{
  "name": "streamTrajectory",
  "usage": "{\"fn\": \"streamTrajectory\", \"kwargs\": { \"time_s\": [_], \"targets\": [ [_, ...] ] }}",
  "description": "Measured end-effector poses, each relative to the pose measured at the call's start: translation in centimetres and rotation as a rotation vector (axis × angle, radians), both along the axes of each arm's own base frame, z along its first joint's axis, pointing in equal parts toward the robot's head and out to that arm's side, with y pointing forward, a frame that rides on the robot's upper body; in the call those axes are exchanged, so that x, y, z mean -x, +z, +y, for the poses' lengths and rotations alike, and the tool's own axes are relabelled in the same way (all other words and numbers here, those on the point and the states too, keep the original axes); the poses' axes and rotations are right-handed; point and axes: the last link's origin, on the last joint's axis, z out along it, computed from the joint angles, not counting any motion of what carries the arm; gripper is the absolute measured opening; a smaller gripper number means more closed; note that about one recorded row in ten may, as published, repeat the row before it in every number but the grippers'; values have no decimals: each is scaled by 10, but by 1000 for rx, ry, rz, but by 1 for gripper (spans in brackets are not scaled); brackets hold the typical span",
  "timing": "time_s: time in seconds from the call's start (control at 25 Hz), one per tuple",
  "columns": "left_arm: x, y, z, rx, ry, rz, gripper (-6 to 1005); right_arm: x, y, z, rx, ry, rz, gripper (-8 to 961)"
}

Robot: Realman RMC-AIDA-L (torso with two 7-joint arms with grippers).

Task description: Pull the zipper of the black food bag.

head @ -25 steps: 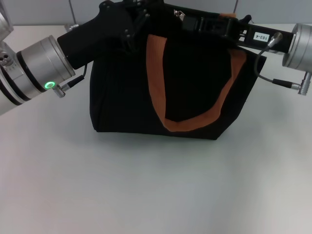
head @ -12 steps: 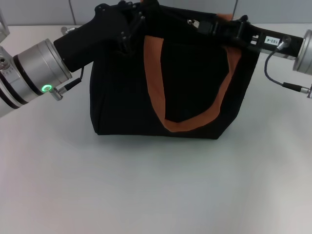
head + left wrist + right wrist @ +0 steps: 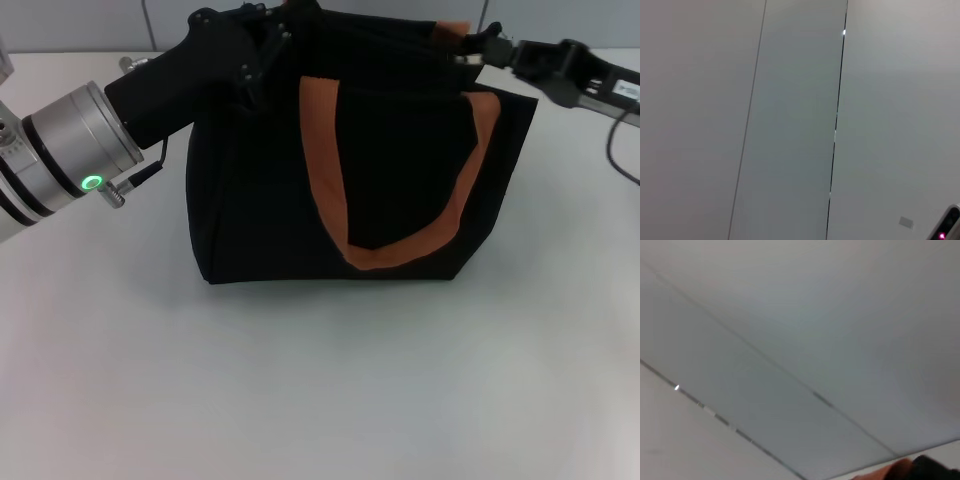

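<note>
The black food bag (image 3: 395, 150) stands upright on the white table (image 3: 320, 380), with an orange-brown handle (image 3: 322, 160) looping down its front. My left gripper (image 3: 262, 40) rests against the bag's top left corner, black on black. My right gripper (image 3: 468, 48) is at the bag's top right corner, fingers closed. A small pale glint there is the zipper (image 3: 462, 58), mostly hidden by the fingers. The right wrist view shows only a bit of orange strap (image 3: 897, 469) and wall panels. The left wrist view shows wall panels and a bit of a device with a pink light.
A grey panelled wall (image 3: 100, 25) runs behind the table. My left arm (image 3: 70, 160) crosses the table's left side with a green light on its wrist. My right arm (image 3: 590, 80) reaches in from the right edge.
My right gripper has moved right along the bag's top, from near the middle to the right corner, and the silver pull tab went with it. The left gripper has stayed at the left corner.
</note>
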Motion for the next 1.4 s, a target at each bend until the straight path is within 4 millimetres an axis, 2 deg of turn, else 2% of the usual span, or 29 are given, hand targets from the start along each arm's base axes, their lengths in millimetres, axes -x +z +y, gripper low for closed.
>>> {"fn": "streamTrajectory", "kwargs": {
  "time_s": [0.28,0.48,0.56,0.72,1.08,1.2,1.24,1.28,1.32,1.4],
  "targets": [
    [1,0,0,-1,3,0,168,-25,16,-12,-84,-71,40,0],
    [8,4,8,-40,68,2,170,-31,22,-25,-161,-38,66,0],
    [17,8,15,-74,137,12,171,-31,19,-37,-222,26,66,8],
    [24,10,14,-94,165,18,172,-27,13,-47,-276,103,47,23],
    [37,20,-10,-124,134,-54,175,-18,-8,-72,-372,292,23,369],
    [44,27,-20,-146,133,-99,231,-18,-12,-79,-402,323,14,466],
    [53,37,-35,-173,134,-151,250,-18,-14,-81,-410,334,9,485],
    [53,37,-35,-173,134,-151,268,-18,-15,-83,-415,342,6,504],
    [65,44,-52,-196,138,-192,287,-18,-16,-84,-419,348,2,523],
    [74,48,-65,-208,147,-209,325,-18,-19,-85,-423,354,-10,562]
  ]
}}
